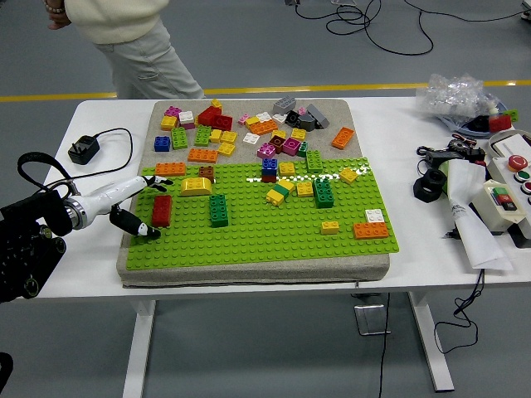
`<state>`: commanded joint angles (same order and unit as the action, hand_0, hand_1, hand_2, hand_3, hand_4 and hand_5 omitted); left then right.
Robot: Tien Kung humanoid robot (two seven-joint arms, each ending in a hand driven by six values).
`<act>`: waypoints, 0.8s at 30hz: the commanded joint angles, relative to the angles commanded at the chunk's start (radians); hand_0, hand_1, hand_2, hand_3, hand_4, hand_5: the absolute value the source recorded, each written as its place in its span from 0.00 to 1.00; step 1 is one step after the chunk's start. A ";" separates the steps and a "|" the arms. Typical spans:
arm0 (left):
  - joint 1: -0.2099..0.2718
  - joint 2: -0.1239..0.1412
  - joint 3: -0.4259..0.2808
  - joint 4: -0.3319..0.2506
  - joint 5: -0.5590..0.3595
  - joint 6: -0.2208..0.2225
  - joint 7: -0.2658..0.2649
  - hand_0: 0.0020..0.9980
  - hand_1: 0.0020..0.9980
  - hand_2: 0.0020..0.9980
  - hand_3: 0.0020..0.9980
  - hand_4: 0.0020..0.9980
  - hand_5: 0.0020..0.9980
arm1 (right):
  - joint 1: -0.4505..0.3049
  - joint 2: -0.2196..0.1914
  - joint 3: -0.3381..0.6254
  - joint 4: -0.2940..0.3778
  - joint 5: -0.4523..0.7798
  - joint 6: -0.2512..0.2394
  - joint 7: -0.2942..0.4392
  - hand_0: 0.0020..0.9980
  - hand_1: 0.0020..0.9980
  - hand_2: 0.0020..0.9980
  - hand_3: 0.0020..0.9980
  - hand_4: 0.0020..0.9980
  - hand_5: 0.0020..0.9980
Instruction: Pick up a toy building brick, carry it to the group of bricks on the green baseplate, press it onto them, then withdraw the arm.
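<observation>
White table (99,265) carries a grey mat with the green baseplate (265,236) on its near half. Left hand (137,203) sits at the baseplate's left edge, fingers spread and holding nothing. Red brick (162,210) stands on the plate just right of the hand, between the upper fingers and the thumb, long axis running near to far. Right arm is not seen; the left hand is judged the nearer.

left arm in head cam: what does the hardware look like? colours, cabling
Black bulky arm with a black cable looping over it, silver ring at the wrist, then a white forearm shell. The left hand has slim fingers, white with black tips. The right arm is not in view.
</observation>
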<state>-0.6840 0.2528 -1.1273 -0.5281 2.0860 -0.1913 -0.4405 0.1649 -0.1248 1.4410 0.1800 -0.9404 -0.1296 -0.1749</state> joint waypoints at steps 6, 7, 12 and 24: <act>-0.004 -0.002 0.009 0.005 -0.020 0.006 0.000 1.00 0.90 0.81 0.89 0.94 0.11 | 0.001 0.001 -0.001 0.000 -0.001 0.000 -0.001 0.80 0.74 0.76 0.73 0.91 0.55; -0.005 -0.002 0.010 0.005 -0.023 0.006 0.000 1.00 0.90 0.81 0.89 0.94 0.11 | 0.001 0.001 -0.001 0.000 -0.001 0.000 -0.002 0.80 0.74 0.76 0.73 0.91 0.55; -0.010 -0.004 0.017 0.010 -0.037 0.009 0.001 1.00 0.87 0.70 0.85 0.86 0.10 | 0.002 0.000 -0.002 0.000 -0.002 0.000 -0.003 0.80 0.74 0.76 0.73 0.91 0.55; -0.018 -0.007 0.044 0.036 -0.065 0.018 0.002 0.98 0.85 0.61 0.76 0.75 0.09 | 0.001 0.001 -0.005 0.000 -0.002 -0.001 -0.003 0.80 0.75 0.76 0.73 0.91 0.55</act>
<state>-0.7016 0.2454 -1.0836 -0.4923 2.0211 -0.1731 -0.4390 0.1656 -0.1234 1.4363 0.1800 -0.9420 -0.1310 -0.1781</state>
